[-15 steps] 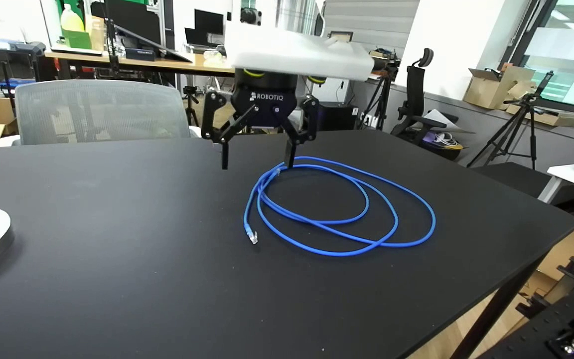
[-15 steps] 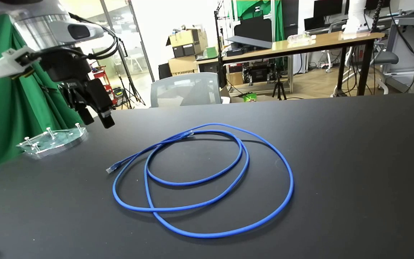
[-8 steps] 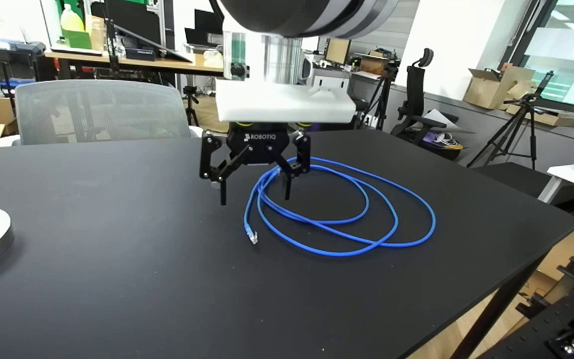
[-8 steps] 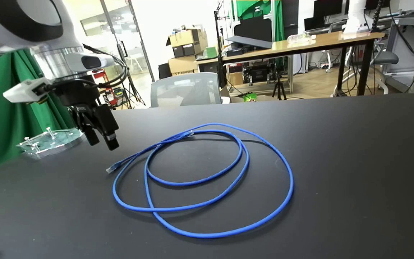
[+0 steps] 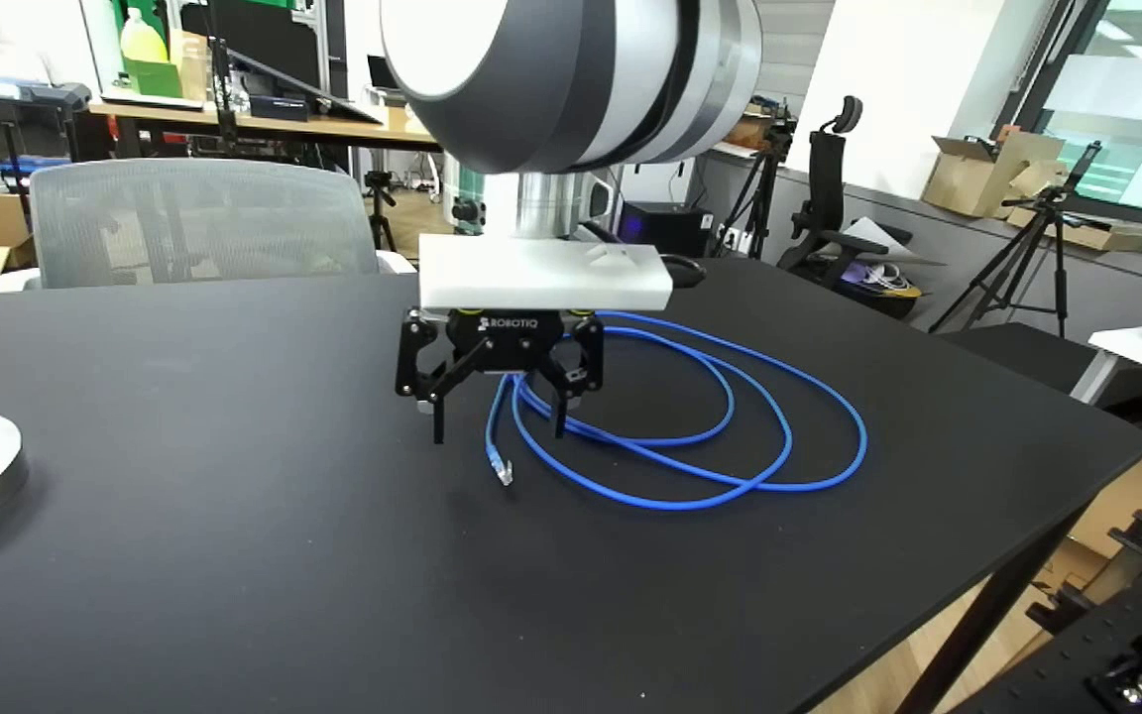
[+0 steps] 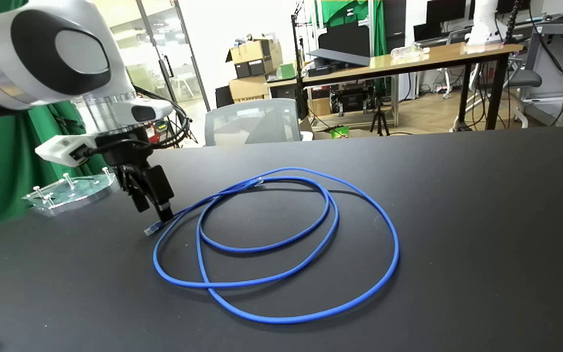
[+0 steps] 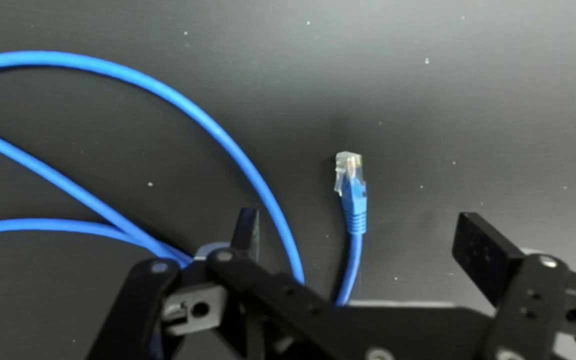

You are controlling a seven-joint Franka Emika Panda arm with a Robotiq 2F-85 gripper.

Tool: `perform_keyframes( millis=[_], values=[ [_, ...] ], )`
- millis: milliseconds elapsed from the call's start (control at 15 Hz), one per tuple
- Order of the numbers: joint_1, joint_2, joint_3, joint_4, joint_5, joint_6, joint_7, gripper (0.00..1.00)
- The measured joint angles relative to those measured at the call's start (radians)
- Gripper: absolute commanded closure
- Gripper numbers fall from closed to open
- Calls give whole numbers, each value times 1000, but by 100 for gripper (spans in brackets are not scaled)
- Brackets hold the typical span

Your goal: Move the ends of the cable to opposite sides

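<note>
Tabletop (image 6: pixel 457 234): black, running beneath the cable coil (image 6: pixel 249 250) and out past it on the sides that show.
Panda arm (image 6: pixel 61 54): bent over one side of the coil's rim.
Cable coil: one blue Ethernet cord in loose, overlapping loops, lying on the tabletop. Nothing of the task looks done: its outer plug (image 7: pixel 349 167) and inner plug (image 6: pixel 259 182) seem to lie along the same bundled stretch of rim, not on opposite sides of the coil.
Robotiq gripper (image 5: pixel 499 437): low at the coil's rim, spread wide, holding nothing. By my judgement it is lined up for a grasp, the grasp itself not yet made.
Fingertips (image 7: pixel 485 255): in the wrist view, one to each side of the cord that ends in the outer plug, with a gap both ways. A looping strand of the coil also passes between them, so closing could gather that strand too. Whether the tips touch the tabletop cannot be told.
Outer plug: clear, with a blue boot, lying just outside the coil and apart from its loops. Left to do, most likely: grip it or the cord behind it and draw it away from the coil.
Inner plug: pale-tipped and small, at the coil's rim; touching the strands or just beside them, I cannot tell. Left to do, it seems: get this end and the outer plug onto opposite sides of the coil.
</note>
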Motion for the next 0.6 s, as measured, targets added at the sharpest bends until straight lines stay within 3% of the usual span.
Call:
perform_keyframes(
  millis=[200,267,333,600],
  values=[
    [11,32,-6,37,31,17,-9,0],
    [12,42,-6,49,40,19,-13,23],
    [13,51,-6,62,50,19,-21,25],
    [14,83,-8,101,73,31,-47,55]
  ],
)
